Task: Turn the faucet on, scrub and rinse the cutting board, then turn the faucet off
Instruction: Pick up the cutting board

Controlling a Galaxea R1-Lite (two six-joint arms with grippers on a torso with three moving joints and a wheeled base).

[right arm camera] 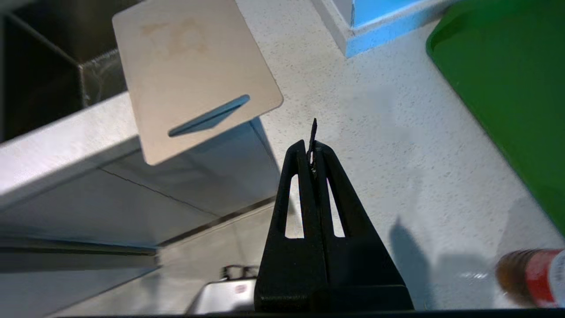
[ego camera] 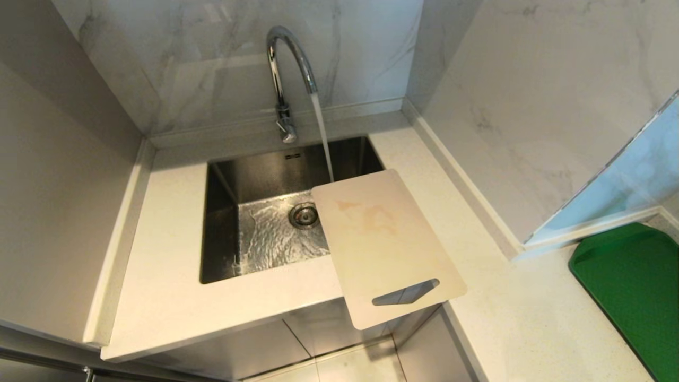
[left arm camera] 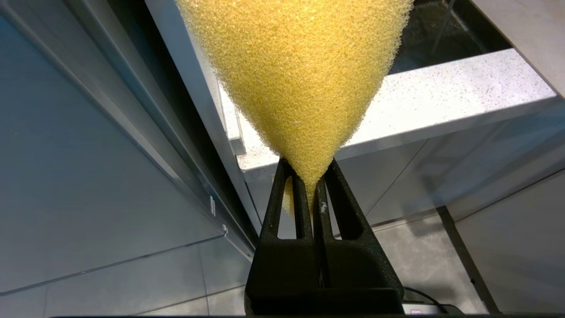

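Pinched between the fingers of my left end effector [left arm camera: 311,187] is a yellow sponge [left arm camera: 295,75], squeezed to a narrow wedge where I hold it and flaring wide beyond; this arm hangs low, in front of the near edge of the bench [left arm camera: 441,101], out of the head view. My right end effector [right arm camera: 312,148] has its fingers pressed together on nothing, hovering over the bench to the right of the sink, also outside the head view.

Beyond it, the cutting board [ego camera: 384,241] lies flat across the right rim of the sink [ego camera: 254,175], its far end over the basin and its slot-handle end jutting past the near bench edge. Faint yellowish stains mark its far half.

I judge the first step done: the faucet [ego camera: 286,69], at the far edge of the sink, is running, its stream falling into the basin just beyond the far edge of the board and sheeting toward the drain [ego camera: 304,214]. Scrubbing looks not yet begun, since the stains remain and the sponge is well apart from the board. Scrub, rinse and shut-off are left.

Writing: a small mark on the far sink wall below the tap, too small to read. A bottle [right arm camera: 532,276] with a red label sits on the bench to the right; its text is unreadable. A green tray [ego camera: 631,286] lies further right.
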